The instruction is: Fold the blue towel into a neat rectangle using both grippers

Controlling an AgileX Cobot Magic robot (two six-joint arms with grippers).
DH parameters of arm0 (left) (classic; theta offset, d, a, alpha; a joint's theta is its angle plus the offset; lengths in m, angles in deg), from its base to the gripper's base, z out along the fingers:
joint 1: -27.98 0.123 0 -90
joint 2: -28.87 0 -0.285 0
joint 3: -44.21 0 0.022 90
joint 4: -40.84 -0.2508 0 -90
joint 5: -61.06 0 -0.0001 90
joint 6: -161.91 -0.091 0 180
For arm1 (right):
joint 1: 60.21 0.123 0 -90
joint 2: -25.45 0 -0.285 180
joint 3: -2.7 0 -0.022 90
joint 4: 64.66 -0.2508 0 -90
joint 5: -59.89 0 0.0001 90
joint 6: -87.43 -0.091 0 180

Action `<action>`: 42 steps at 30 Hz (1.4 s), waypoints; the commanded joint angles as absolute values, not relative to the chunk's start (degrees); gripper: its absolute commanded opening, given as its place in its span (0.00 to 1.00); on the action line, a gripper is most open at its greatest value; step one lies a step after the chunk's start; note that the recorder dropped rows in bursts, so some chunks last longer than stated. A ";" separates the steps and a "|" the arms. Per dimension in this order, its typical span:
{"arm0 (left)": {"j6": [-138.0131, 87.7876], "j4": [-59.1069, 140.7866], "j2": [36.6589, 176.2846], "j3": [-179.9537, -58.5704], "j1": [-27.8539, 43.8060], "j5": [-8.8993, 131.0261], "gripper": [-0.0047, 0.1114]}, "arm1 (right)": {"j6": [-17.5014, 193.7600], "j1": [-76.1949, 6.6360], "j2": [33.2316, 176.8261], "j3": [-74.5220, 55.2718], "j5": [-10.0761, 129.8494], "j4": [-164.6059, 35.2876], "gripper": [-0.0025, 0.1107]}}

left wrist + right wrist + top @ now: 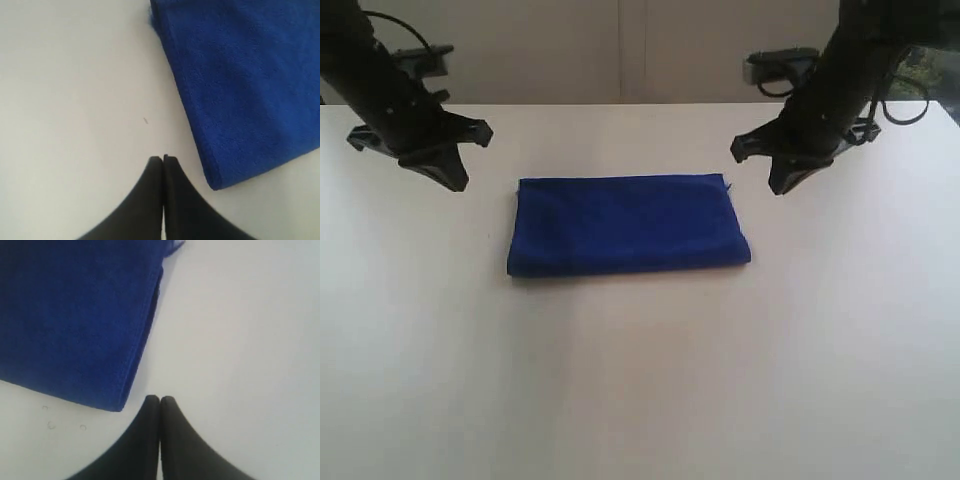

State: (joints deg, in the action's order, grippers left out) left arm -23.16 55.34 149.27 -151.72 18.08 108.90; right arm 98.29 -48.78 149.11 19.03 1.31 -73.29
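Note:
The blue towel (625, 223) lies flat on the white table (640, 380) as a folded rectangle, a bit left of centre. My left gripper (455, 182) hangs above the table off the towel's far left corner, shut and empty. In the left wrist view its black fingers (163, 159) meet with nothing between them, the towel (240, 80) a short way off. My right gripper (783, 186) hovers off the towel's far right corner, also shut and empty. The right wrist view shows that gripper (159, 399) closed beside a towel (75, 315) corner, not touching it.
A pale wall (620, 50) stands behind the table's far edge. Cables and small grey units (775, 65) sit at the back by the arms. Bare white tabletop stretches in front of the towel.

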 commanded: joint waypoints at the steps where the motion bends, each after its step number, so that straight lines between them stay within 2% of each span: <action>1: -22.60 57.99 152.19 -151.95 18.17 104.70 0.04 | 97.32 -49.07 150.06 18.66 1.62 -72.55 0.02; 9: -24.33 64.43 158.20 -152.07 18.05 97.77 0.04 | 96.21 -48.68 152.79 17.36 3.85 -72.65 0.02; 15: -28.80 70.74 161.23 -154.85 18.05 98.35 0.04 | 96.21 -46.93 154.10 14.91 7.96 -72.87 0.02; 34: -28.80 70.08 164.59 -156.93 17.57 97.86 0.04 | 94.94 -46.45 156.31 12.64 10.34 -72.58 0.02; 42: -28.80 69.87 164.59 -156.93 17.57 98.15 0.04 | 95.89 -45.01 150.27 12.77 10.37 -75.34 0.02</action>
